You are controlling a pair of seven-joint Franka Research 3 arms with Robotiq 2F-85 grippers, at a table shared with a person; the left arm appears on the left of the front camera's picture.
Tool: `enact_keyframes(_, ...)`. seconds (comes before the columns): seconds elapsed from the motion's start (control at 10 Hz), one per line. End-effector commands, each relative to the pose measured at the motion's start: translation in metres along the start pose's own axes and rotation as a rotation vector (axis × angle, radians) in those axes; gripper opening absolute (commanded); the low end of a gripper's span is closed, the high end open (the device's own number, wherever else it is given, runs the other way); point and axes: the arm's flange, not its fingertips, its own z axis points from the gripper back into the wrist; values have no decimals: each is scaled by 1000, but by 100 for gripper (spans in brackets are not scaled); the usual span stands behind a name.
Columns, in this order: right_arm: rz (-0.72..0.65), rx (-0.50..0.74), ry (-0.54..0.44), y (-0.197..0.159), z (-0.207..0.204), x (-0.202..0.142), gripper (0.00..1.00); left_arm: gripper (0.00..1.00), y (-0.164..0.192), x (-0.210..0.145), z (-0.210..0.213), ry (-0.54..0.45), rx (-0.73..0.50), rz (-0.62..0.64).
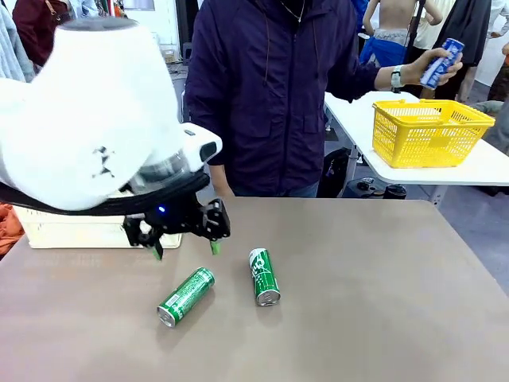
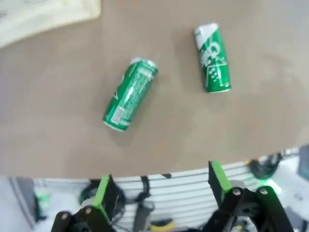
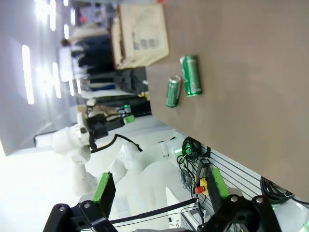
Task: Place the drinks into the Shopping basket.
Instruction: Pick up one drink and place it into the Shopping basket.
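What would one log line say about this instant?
left gripper open, empty, over table | right gripper open, empty | left green can, right green can lying on table | blue can in person's hand

The left green can (image 1: 186, 296) and right green can (image 1: 264, 276) are glossy printed metal with silver ends. The table (image 1: 382, 302) is smooth, matt brown. The yellow basket (image 1: 429, 131) is mesh plastic.

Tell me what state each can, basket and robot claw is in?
Left green can: lying on its side.
Right green can: lying on its side.
Blue can: held in the person's hand.
Cream crate: upright, partly hidden by the left arm.
Yellow basket: upright on the side table.
Left gripper: open, holding nothing.
Right gripper: open, holding nothing.
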Motion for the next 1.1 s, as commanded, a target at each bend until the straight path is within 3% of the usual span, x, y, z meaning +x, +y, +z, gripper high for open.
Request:
enact_keyframes(0.0,-11,-8,11,4,2,-1,100,100,-39,-9,-8,-33,80,217)
enact_keyframes(0.2,-11,-8,11,4,2,-1,100,100,-64,-4,-26,-57,44,277)
enact_keyframes(0.4,-11,-8,11,4,2,-1,100,100,-84,8,-49,-101,-34,210)
enact_keyframes(0.5,-11,-8,11,4,2,-1,100,100,-82,25,-56,-39,-58,160)
enact_keyframes(0.7,-11,-8,11,4,2,-1,100,100,-25,37,-16,-32,-83,206)
enact_keyframes(0.9,-11,-8,11,4,2,-1,100,100,63,25,41,-105,-74,351)
enact_keyframes(1.0,-11,-8,11,4,2,-1,100,100,84,19,48,-100,-107,359)
